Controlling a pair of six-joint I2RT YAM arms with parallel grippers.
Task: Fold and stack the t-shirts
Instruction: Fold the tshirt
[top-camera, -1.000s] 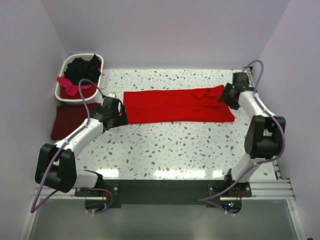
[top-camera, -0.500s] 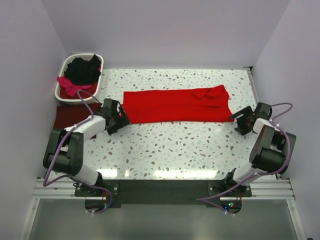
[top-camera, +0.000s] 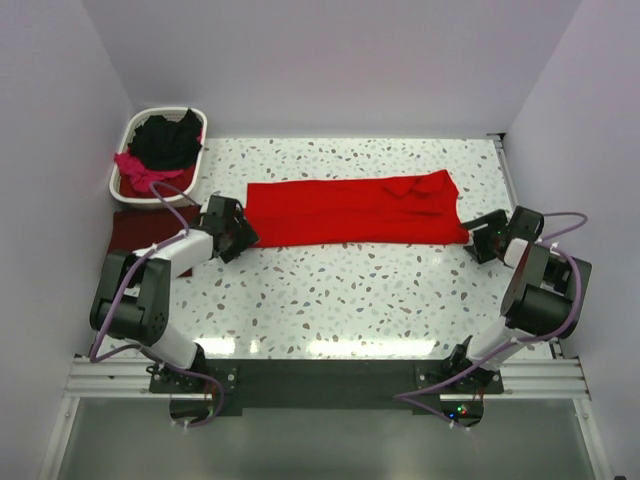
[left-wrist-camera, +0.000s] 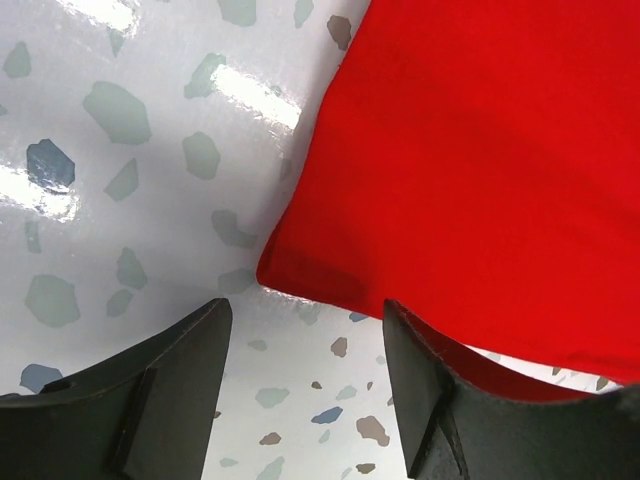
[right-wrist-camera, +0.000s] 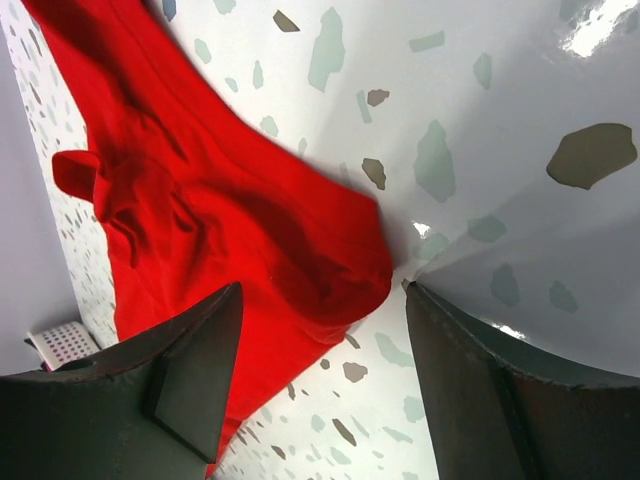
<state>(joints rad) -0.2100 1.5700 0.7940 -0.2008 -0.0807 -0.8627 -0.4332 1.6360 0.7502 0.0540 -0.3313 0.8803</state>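
Observation:
A bright red t-shirt (top-camera: 350, 210) lies folded into a long strip across the table. My left gripper (top-camera: 240, 235) is open, low at the strip's near left corner (left-wrist-camera: 300, 275); the corner lies just ahead of the gap between my fingers (left-wrist-camera: 150, 390). My right gripper (top-camera: 478, 240) is open at the strip's near right corner (right-wrist-camera: 350, 270), which also lies just ahead of the gap. A dark maroon t-shirt (top-camera: 135, 235) lies folded at the table's left edge. Black (top-camera: 165, 140) and magenta-pink (top-camera: 140, 170) shirts sit in the basket.
A white plastic laundry basket (top-camera: 125, 140) stands at the back left corner. Lilac walls close in the table on three sides. The speckled tabletop (top-camera: 360, 290) runs from the strip to the arm bases.
My right arm swung from the shirt's far right end down to its near right corner. My left gripper shifted slightly at the near left corner. The shirt has not moved.

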